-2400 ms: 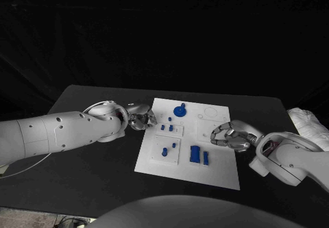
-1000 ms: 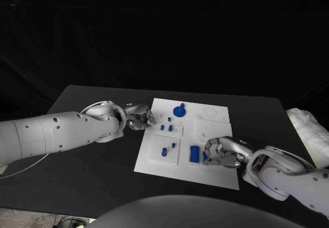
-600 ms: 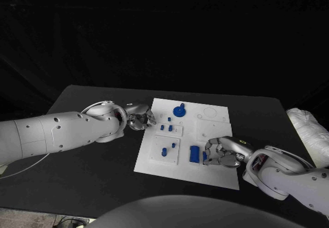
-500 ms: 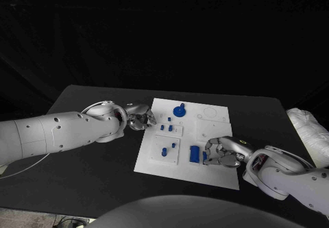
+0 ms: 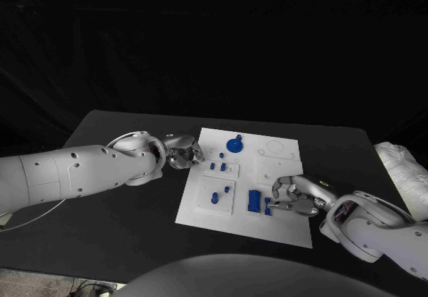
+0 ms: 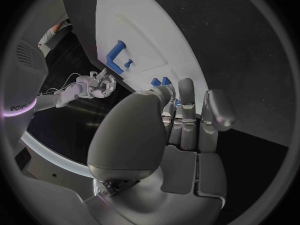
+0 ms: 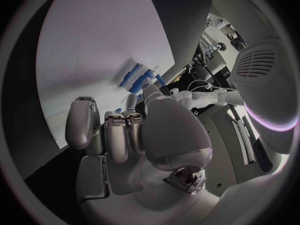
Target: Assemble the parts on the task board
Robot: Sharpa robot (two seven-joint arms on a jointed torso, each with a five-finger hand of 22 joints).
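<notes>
A: Where does the task board (image 5: 245,230) lie?

B: It lies flat in the middle of the black table (image 5: 107,235), a white plate with blue parts on it. A round blue part with a stem (image 5: 234,145) stands near its far edge. 2 small blue pegs (image 5: 217,166) stand in a raised square below that, and a blue peg (image 5: 214,198) with a smaller one beside it sits in the lower left square.

A: And the right hand (image 5: 294,195)?

B: It sits over the near right part of the board, fingers curled inward. Its fingertips (image 5: 273,204) are at the narrow blue bar (image 5: 268,208), which stands just beside the wider blue block (image 5: 254,201). Whether the hand grips the bar or only touches it, the head view does not settle; the right wrist view shows the fingers bent above the board with blue parts beyond them.

A: The left hand (image 5: 183,153)?

B: It rests at the board's left edge, level with the 2 pegs. Its fingers are curled in and nothing shows between them. The left wrist view shows those fingers (image 6: 187,116) lying close together by the board's edge.
</notes>
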